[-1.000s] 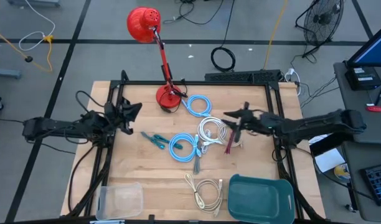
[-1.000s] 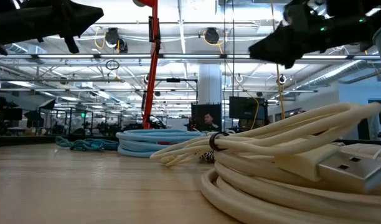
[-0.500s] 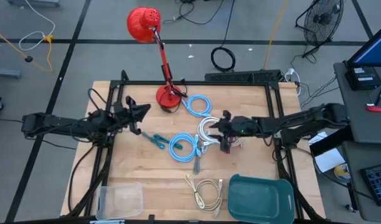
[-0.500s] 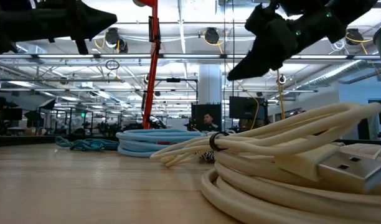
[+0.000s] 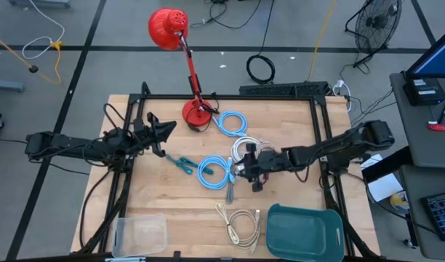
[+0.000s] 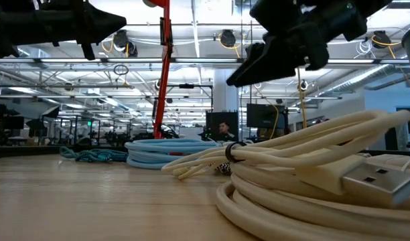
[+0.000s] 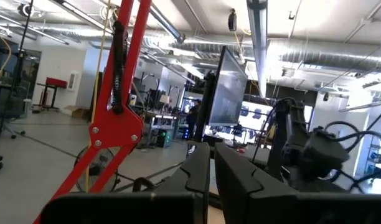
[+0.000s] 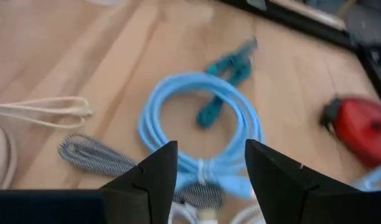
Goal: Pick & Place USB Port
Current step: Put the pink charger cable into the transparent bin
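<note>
Right pincer (image 8: 206,171) held open, empty, above light-blue cable coil (image 8: 200,124); neighbouring grey braided cable (image 8: 94,155) could be snagged if lowered off-centre

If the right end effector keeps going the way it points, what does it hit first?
Most likely the light blue cable coil, which sits dead ahead between the open fingers of the right end effector. Depth is unclear; the grey braided cable lies just off to one side.

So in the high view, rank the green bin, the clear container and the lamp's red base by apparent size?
1. Green bin, largest.
2. Clear container, somewhat smaller than the bin.
3. Lamp's red base, clearly smallest.
</note>
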